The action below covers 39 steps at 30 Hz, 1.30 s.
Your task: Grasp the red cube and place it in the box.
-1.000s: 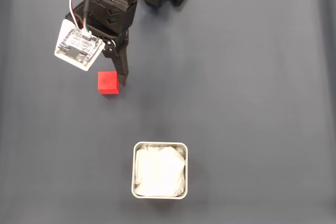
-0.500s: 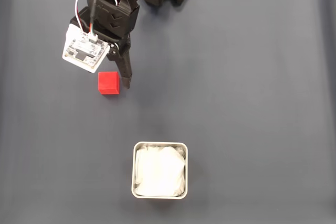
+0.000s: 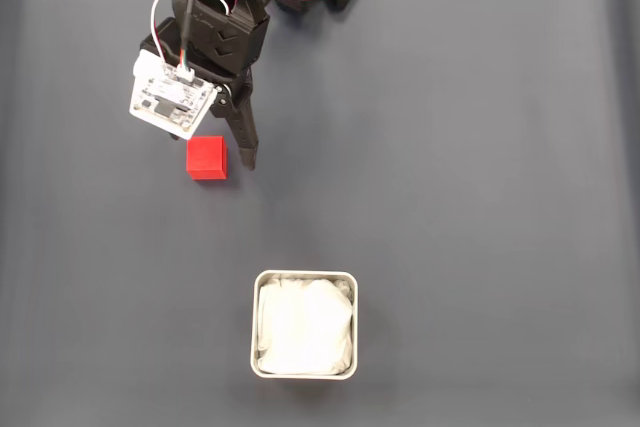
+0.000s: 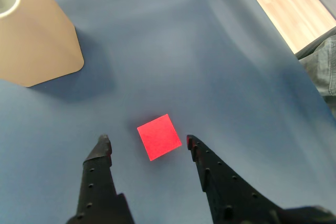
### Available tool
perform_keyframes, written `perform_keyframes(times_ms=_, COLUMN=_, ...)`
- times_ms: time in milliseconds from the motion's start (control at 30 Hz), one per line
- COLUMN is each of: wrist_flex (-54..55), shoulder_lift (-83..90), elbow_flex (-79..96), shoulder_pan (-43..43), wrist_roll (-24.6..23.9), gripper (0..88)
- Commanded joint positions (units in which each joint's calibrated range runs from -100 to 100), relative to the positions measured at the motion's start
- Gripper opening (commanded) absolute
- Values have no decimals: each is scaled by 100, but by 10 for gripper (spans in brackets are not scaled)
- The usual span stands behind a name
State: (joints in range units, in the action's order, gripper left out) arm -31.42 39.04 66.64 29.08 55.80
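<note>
In the wrist view the gripper (image 4: 147,140) is seen spread wide, the red cube (image 4: 159,136) sat between its tips, untouched. The box (image 3: 304,324) is parked lower center in the fixed view.

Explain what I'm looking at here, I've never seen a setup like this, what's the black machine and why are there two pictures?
The black machine is a small robot arm with a two-finger hand. The fixed view looks straight down on a dark blue mat. The wrist view comes from a camera riding on the arm, so the two black fingers rise from its bottom edge. On the mat lie a red cube and, apart from it, a square metal tin with white lining. The hand is open and holds nothing; in the wrist view the cube sits on the mat between the fingertips, untouched. The white board with wires is mounted on the arm.
</note>
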Motion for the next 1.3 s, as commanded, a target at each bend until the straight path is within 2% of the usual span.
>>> perform_keyframes(times_ms=0, wrist_flex=142, shoulder_lift=-56, elbow_flex=-12, shoulder_pan=96, wrist_roll=24, gripper=343)
perform_keyframes(times_ms=1267, wrist_flex=1175, shoulder_lift=-758, elbow_flex=344, shoulder_pan=18, wrist_roll=-15, gripper=403)
